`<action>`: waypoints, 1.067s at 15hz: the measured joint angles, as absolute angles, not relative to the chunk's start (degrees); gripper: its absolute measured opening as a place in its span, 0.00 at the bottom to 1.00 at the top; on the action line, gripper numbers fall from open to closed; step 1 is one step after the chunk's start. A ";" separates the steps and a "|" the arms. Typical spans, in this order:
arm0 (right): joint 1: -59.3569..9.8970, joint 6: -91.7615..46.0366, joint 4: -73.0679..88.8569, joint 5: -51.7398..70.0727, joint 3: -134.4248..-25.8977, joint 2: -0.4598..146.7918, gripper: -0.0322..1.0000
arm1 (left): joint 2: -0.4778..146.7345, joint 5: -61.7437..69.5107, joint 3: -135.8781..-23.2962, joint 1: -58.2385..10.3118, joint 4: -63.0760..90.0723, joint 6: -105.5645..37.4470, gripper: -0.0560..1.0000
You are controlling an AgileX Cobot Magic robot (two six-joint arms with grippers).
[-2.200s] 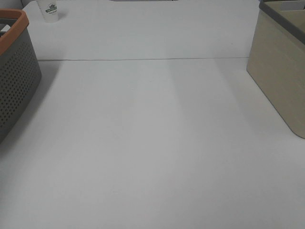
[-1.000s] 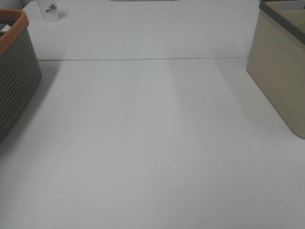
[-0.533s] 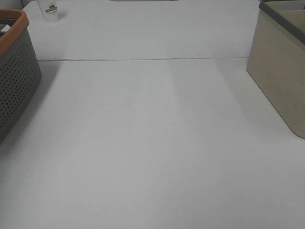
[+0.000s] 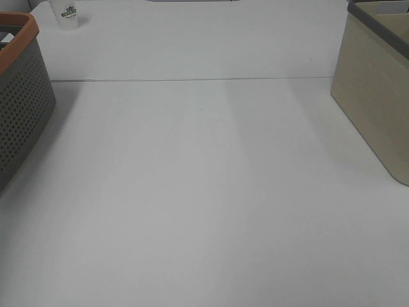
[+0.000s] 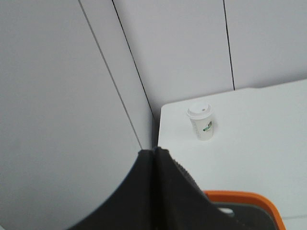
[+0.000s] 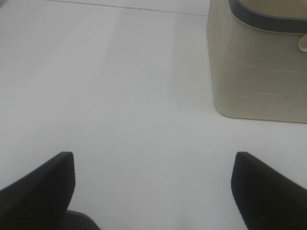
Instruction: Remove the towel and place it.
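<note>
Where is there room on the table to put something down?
The middle of the white table is bare, between the grey holey basket with an orange rim on the left and the beige bin with a dark rim on the right. Only the far left corner holds a white lidded cup.

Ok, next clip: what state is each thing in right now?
Left fingers: shut, nothing between them.
Right fingers: open, empty.
Paper cup: upright, lid on.
Grey basket: upright, contents hidden.
Beige bin: upright, contents hidden.
Towel: not in view.
</note>
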State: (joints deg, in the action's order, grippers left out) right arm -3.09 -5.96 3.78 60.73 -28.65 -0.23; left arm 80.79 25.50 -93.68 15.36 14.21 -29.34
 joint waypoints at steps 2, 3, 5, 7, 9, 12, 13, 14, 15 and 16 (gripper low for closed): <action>-3.09 -5.96 3.78 60.73 -28.65 -0.23 0.86 | 80.73 24.87 -95.68 15.36 15.76 -29.34 0.05; -3.09 -5.96 3.78 60.73 -28.65 -0.23 0.86 | 80.73 24.29 -97.12 15.36 16.79 -29.34 0.05; -3.09 -5.96 3.78 60.73 -28.65 -0.23 0.86 | 80.67 23.89 -100.32 15.36 18.51 -29.34 0.05; -3.09 -5.96 3.78 60.73 -28.65 -0.23 0.86 | 80.67 23.78 -103.08 15.13 20.45 -29.34 0.05; -3.09 -5.96 3.78 60.73 -28.65 -0.23 0.86 | 80.62 22.12 -104.85 11.57 21.08 -30.08 0.05; -3.09 -5.96 3.78 60.73 -28.65 -0.23 0.86 | 80.62 17.36 -105.14 5.39 21.31 -32.66 0.05; -3.09 -5.96 3.78 60.73 -28.65 -0.23 0.86 | 80.67 15.47 -105.14 2.81 21.26 -32.77 0.05; -3.09 -5.96 3.78 60.73 -28.65 -0.23 0.86 | 80.90 14.04 -105.42 0.57 21.14 -32.77 0.05; -3.09 -5.96 3.78 60.73 -28.65 -0.23 0.86 | 81.59 13.06 -106.34 -1.78 21.03 -32.83 0.05; -3.09 -5.96 3.78 60.73 -28.65 -0.23 0.86 | 82.51 12.55 -107.66 -3.90 20.63 -32.83 0.05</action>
State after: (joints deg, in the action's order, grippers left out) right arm -3.09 -5.96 3.78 60.73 -28.65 -0.23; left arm 82.51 12.55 -107.66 -3.90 20.63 -32.83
